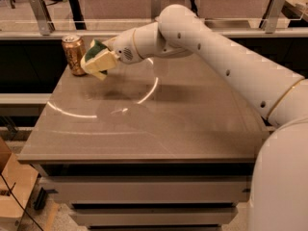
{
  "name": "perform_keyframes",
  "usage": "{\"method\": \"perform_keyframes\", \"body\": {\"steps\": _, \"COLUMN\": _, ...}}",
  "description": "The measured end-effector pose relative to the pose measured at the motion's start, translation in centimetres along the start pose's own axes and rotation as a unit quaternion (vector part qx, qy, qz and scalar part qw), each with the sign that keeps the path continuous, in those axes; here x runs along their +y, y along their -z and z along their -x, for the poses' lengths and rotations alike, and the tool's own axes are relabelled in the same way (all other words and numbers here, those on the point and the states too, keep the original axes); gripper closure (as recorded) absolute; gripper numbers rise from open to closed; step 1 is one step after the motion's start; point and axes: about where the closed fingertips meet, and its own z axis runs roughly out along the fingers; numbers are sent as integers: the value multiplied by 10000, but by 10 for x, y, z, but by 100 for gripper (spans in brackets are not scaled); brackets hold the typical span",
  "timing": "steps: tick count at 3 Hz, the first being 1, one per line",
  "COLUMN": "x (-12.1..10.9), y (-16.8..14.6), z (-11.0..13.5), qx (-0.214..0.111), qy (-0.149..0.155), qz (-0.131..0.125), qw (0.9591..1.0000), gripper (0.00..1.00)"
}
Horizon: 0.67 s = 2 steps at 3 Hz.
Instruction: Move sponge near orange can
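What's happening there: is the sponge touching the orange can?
Cannot tell. In the camera view the sponge, gripped by the end effector, overlaps the orange can at its edge, hiding any gap.

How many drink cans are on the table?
1: the orange can at the far-left corner of the table, beside the sponge held in the gripper. None appears hidden.

My gripper (98,61) hangs over the far left corner of the worktop (192,129), a grey-brown slab with a curved streak of reflected light (150,89) across its left half. Under the front edge sit pale drawers (154,192). Beyond the far edge runs a pale rail (29,33) with metal posts (39,12). Off the front left corner, a cardboard box (13,186) and a black cable (18,203) rest on the floor (54,221).
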Motion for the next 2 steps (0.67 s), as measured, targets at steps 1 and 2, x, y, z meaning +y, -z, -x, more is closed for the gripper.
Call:
{"method": "perform_keyframes", "body": {"steps": 1, "x": -20, "y": -12, "z": -18, "qx": 148, "qy": -378, "qz": -267, "qw": 9988, "gripper": 13}}
{"method": "perform_keyframes", "body": {"steps": 2, "x": -20, "y": -14, "z": -19, "qx": 151, "qy": -414, "qz": -261, "qw": 9987, "gripper": 0}}
